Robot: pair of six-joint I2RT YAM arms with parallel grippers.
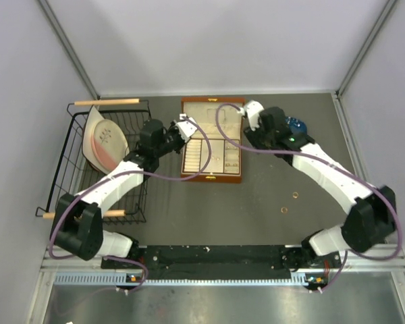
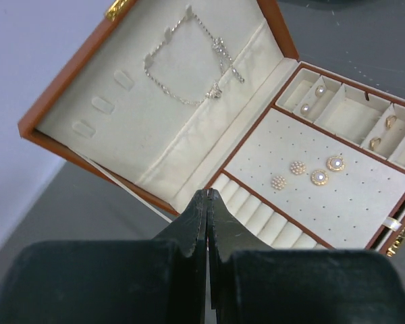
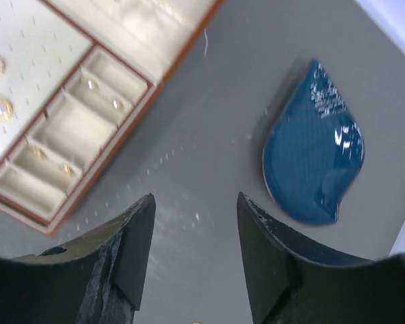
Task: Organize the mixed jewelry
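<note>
The open box [image 2: 121, 128] lies just ahead of the left pincer [image 2: 207, 197], its lid ahead and left with the chain [image 2: 216, 90] on the lining, its tray [image 2: 351, 209] ahead and right with four studs [image 2: 318, 177] on the pad. A rack [image 1: 71, 145] holding a plate [image 1: 104, 145] stands left of that pincer. The right pincer [image 3: 196, 202] has the box's corner ahead-left and a dish [image 3: 317, 148] ahead-right, and two rings [image 1: 295, 196] lie on the table [image 1: 256, 209] well behind it.

The wooden box [image 3: 61, 131] runs past the right wrist view's left edge. Overhead, the rings [image 1: 295, 196] on the tabletop [image 1: 256, 202] are too tiny to detail.
</note>
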